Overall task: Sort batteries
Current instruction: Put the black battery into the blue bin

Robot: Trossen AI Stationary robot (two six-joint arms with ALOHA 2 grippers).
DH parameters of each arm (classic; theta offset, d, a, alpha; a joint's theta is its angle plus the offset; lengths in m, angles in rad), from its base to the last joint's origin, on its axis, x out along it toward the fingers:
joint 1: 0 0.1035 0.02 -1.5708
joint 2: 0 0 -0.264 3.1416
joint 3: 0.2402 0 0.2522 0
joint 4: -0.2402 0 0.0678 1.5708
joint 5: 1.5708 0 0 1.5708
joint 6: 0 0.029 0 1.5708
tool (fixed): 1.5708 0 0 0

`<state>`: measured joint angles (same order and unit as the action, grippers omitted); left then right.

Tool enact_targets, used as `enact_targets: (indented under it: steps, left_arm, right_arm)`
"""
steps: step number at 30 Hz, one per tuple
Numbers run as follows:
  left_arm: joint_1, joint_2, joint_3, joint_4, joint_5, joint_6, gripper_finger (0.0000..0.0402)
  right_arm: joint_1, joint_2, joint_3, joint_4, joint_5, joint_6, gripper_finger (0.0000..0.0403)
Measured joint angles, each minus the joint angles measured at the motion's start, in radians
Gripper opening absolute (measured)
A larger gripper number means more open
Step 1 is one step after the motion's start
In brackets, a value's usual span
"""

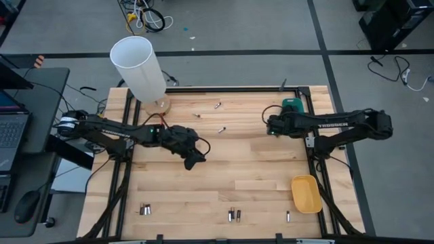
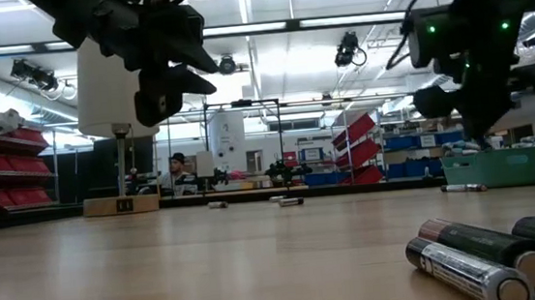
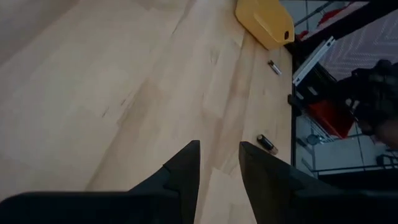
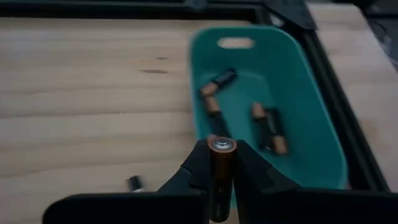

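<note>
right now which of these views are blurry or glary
Right wrist view: the teal tray and its batteries are soft, the battery in the right gripper sharper. Low view: ceiling lights glare, near batteries blurred. High view: even light.

Left arm is reaching in from the left edge toward mid-table, wrist bending down, left gripper (image 1: 194, 160) hanging clear of the wood. Its fingers (image 3: 186, 167) are standing apart with nothing between them. Right arm is stretching in from the right edge toward the far right corner. Right gripper (image 4: 221, 163) is pinching a battery (image 4: 221, 177), the cell pointing forward past the tips. Probably held well above the surface, hard to judge from overhead.
</note>
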<state>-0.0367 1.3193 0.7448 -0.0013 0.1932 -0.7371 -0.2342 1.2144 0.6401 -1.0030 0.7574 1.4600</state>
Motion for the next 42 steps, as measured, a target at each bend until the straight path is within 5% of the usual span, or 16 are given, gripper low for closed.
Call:
enact_targets:
  steps: [23, 35, 42]
  left_arm:
    - [-0.037, 0.000, 0.000, -0.029, 0.018, -0.029, 0.0127]
    - [-0.037, 0.000, 0.000, -0.107, 0.038, 0.000, 0.0127]
    - [-0.037, 0.000, 0.000, -0.175, 0.169, 0.080, 0.0116]
  right_arm:
    - [-0.152, -0.040, 0.015, -0.021, 0.104, -0.090, 0.0051]
    - [-0.231, -0.046, 0.015, -0.005, 0.019, -0.123, 0.0125]
    - [-0.177, -0.075, 0.015, 0.171, -0.186, -0.285, 0.0125]
